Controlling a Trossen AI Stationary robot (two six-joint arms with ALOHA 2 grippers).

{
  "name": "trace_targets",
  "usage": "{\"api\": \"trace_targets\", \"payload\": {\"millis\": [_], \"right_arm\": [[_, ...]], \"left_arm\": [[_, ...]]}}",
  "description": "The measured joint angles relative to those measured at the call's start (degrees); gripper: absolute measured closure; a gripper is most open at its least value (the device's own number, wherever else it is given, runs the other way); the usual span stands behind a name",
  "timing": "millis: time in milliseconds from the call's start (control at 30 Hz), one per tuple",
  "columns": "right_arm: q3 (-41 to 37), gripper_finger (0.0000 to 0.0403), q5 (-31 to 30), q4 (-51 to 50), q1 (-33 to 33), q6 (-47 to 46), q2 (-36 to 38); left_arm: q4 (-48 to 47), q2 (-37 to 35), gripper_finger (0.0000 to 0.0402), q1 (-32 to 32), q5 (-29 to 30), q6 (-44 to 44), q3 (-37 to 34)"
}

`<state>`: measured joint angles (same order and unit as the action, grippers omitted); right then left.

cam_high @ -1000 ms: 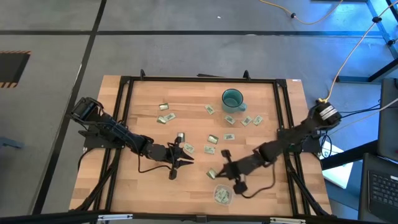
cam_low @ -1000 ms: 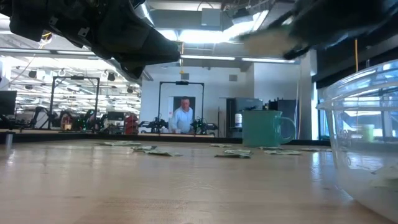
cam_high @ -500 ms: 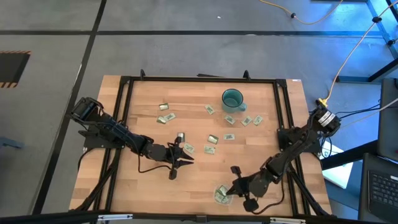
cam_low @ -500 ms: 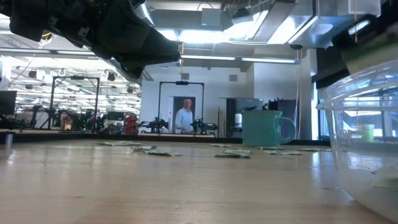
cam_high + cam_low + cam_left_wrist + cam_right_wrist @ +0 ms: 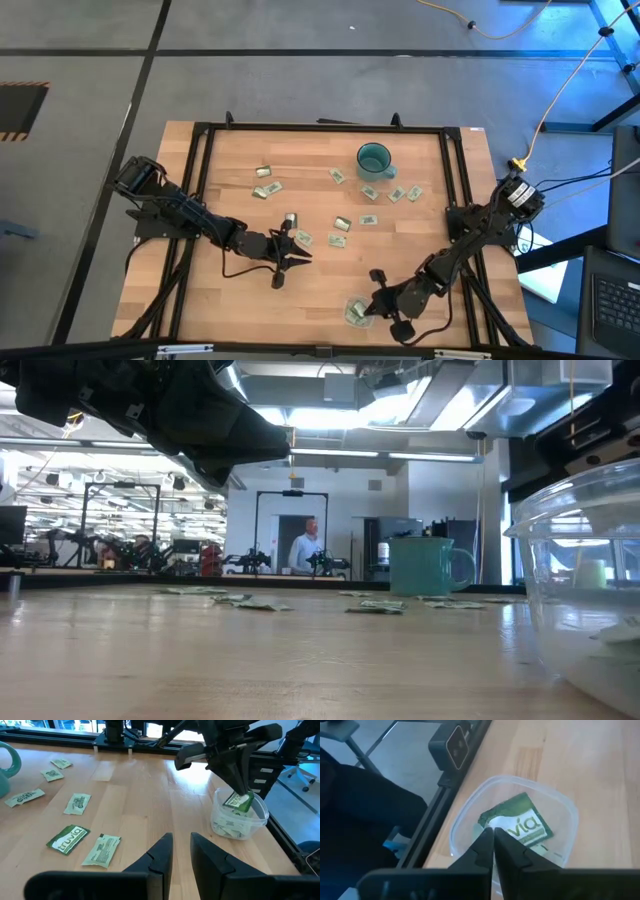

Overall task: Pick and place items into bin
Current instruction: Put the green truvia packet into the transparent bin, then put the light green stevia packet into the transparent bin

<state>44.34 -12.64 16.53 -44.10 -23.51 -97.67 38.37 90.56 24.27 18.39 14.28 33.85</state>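
Note:
The clear tub stands near the table's near edge and has several packets in it; it also shows in the left wrist view and the low view. My right gripper hangs over it, just starting to open above a green packet. Several pale green and white packets lie flat across the middle of the table. My left gripper hovers left of centre, a little open and empty, with two packets just ahead of it. My right gripper has let go of the green packet. The fingers come from above, slanting down. The packet lies below them in the tub.
A teal mug stands toward the far edge, with packets around it. A black frame runs around the tabletop. A camera box sits on the near rail beside the tub. Far behind the table a person walks.
My right gripper has carried the packet from the middle of the table toward the near edge and now lets it go into the tub, just starting to open. The move was quick at first and then nearly stopped. My left arm has kept still.

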Motion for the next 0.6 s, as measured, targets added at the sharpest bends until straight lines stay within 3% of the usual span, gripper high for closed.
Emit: {"api": "trace_targets", "payload": {"millis": [333, 600], "right_arm": [[0.0, 0.0337, 0.26, -1.34, 0.01, 0.37, 1.74], [0.11, 0.0329, -1.6, -15.48, 1.44, -1.85, 17.74]], "left_arm": [[-0.02, 0.0, 0.0341, 0.0, -0.02, 0.0, 0.0], [-0.02, 0.0, 0.0341, 0.0, -0.53, 0.2, 0.0]]}}
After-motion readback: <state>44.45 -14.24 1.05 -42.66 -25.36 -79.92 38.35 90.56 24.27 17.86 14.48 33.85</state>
